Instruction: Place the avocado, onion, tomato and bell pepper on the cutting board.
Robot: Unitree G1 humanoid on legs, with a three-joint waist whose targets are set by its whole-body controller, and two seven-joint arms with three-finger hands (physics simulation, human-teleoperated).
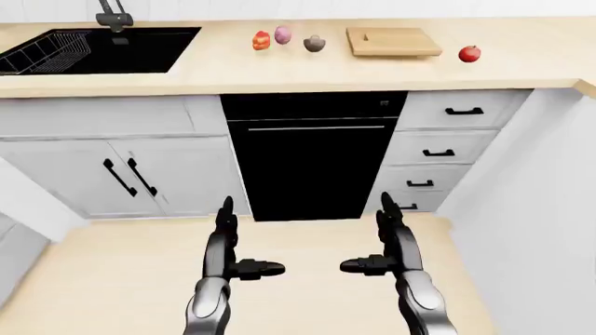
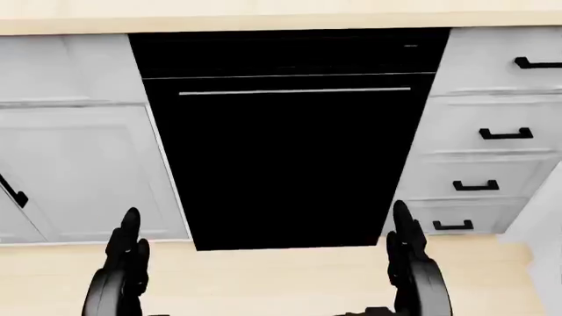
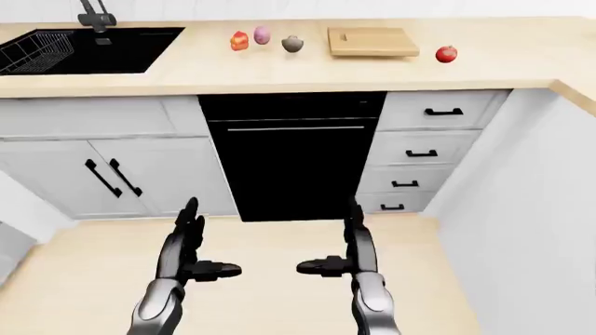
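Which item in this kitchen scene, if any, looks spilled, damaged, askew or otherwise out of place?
Nothing stands out. The bell pepper, onion, avocado and tomato sit intact on the counter beside the bare cutting board. Drawers and doors appear closed, and each robot hand, left and right, is open and empty.

One board (image 1: 393, 41), one pepper (image 1: 262, 40), one onion (image 1: 283, 35), one avocado (image 1: 315, 44), one tomato (image 1: 470, 54), one sink (image 1: 98, 50), four drawers (image 1: 464, 110), two hands (image 1: 226, 244).
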